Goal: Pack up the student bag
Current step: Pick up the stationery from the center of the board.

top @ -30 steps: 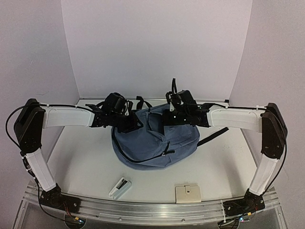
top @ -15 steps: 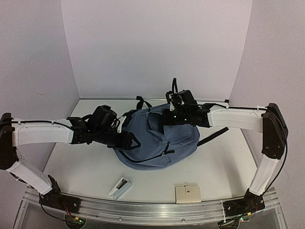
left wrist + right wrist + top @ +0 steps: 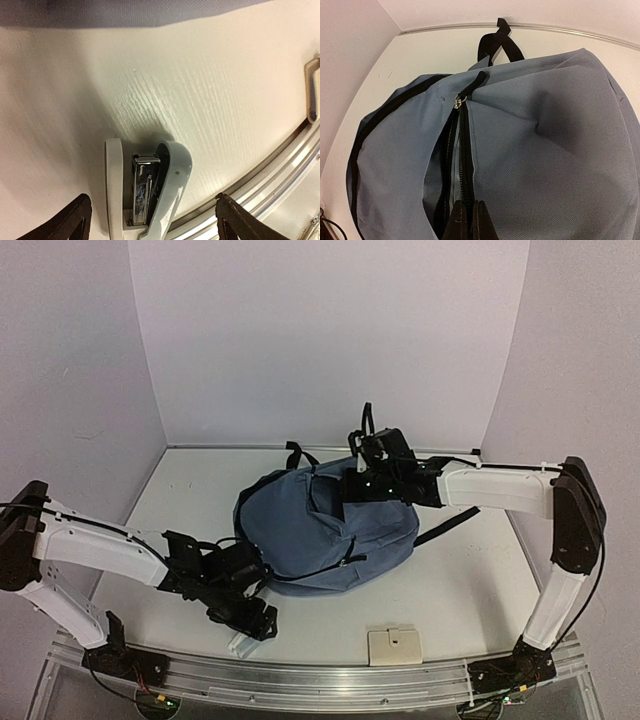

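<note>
- Bag [image 3: 320, 530] sits mid-table [image 3: 480, 580], looks soft and floppy; its zipper edge seems the best hold.
- Right gripper [image 3: 469, 222] is pinched shut on that edge.
- Left gripper [image 3: 155, 227] is wide open and empty, over the stapler [image 3: 150, 185].

Left fingers [image 3: 70, 222], now apart, over stapler [image 3: 150, 185]

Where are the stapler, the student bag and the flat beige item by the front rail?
stapler [image 3: 172, 167]: left wrist view, its curved grey top arm.
student bag [image 3: 295, 522]: top external view, its blue front panel.
flat beige item [image 3: 394, 647]: top external view, middle of its top face.
</note>
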Controlling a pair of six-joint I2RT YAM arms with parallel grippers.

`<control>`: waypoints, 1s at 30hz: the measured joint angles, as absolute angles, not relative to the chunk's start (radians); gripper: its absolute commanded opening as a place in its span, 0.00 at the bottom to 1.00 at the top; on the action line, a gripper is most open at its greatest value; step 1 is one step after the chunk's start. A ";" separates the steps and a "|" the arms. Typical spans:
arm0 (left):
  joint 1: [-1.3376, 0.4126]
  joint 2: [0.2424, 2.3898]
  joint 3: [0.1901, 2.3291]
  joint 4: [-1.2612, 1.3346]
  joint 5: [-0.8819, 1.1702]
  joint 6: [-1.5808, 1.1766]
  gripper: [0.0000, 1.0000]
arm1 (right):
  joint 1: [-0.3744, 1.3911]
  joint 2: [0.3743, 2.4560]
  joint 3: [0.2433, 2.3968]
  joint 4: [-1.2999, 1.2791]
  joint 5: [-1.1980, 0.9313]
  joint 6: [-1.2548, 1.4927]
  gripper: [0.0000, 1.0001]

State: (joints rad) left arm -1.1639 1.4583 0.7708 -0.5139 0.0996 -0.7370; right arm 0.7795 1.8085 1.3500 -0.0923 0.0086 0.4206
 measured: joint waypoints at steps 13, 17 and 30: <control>-1.249 1.601 0.826 -0.570 -0.038 -0.787 0.42 | 0.779 1.777 1.321 -0.074 0.006 0.421 0.00; -1.259 1.619 0.844 -0.587 -0.069 -0.790 0.26 | 0.780 1.772 1.315 -0.071 0.006 0.421 0.00; -1.150 1.534 1.090 -0.608 -0.004 -0.728 0.25 | 0.778 1.759 1.306 -0.068 -0.047 0.424 0.00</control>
